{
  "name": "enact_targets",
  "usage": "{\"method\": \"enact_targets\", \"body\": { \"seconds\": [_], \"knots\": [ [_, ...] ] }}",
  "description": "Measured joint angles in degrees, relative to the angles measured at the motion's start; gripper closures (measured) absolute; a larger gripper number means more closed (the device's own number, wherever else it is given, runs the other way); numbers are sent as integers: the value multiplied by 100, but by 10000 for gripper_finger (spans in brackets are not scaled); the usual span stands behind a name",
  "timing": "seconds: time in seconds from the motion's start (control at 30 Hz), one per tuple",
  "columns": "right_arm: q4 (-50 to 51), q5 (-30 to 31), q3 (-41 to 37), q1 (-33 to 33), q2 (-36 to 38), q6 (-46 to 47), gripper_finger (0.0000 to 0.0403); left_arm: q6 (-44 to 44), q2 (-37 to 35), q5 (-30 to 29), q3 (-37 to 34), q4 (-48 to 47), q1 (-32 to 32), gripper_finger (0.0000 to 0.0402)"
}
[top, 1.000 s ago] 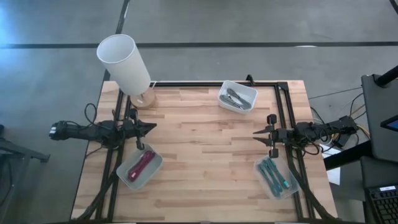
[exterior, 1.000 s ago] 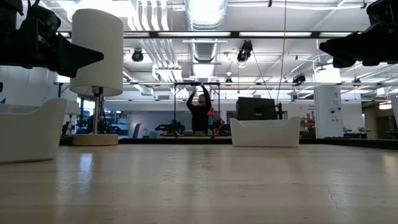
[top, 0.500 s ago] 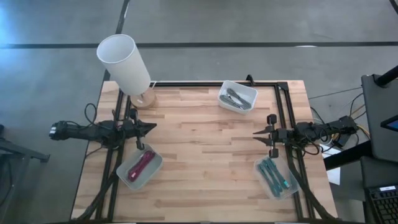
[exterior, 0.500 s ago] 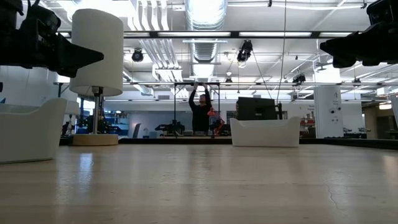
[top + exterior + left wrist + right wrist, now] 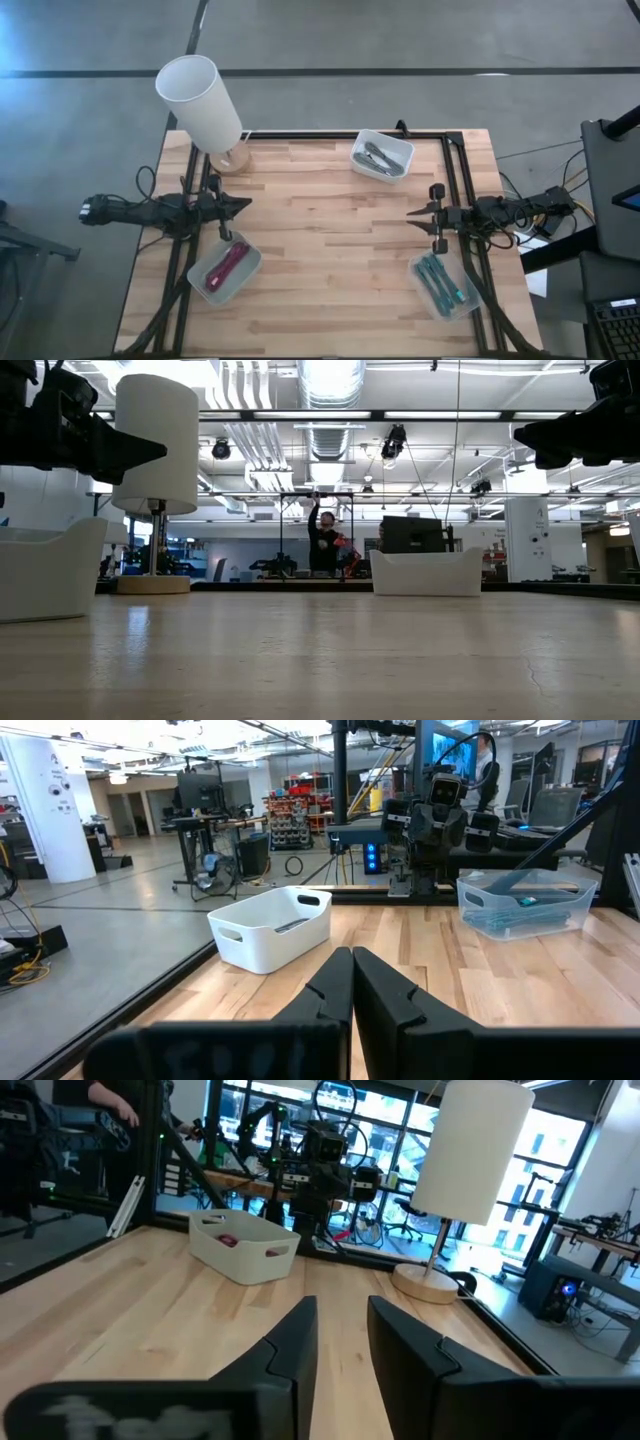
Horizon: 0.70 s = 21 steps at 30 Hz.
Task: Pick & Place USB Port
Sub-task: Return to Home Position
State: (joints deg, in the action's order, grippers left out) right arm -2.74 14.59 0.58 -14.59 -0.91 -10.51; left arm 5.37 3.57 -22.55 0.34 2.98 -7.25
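Unmoved: right gripper (image 5: 412,214) near transparent bin (image 5: 473,301) holding blue cables (image 5: 440,282), apart.

Overhead, low and wrist views (facing inward) share the table (image 5: 340,250).

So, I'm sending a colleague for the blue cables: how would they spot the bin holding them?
On the wooden table, go to the corner diagonally opposite the white lamp, near the right pincer. The bin there is clear with teal-blue cables; the left bin holds red ones, the far bin grey ones.
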Motion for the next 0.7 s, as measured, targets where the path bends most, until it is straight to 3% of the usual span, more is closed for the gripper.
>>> {"method": "enact_targets", "body": {
  "seconds": [0.7],
  "knots": [
    [0,-2,0,0,0,-1,335,0,0,0,0,0,-2,390]
  ]
}}
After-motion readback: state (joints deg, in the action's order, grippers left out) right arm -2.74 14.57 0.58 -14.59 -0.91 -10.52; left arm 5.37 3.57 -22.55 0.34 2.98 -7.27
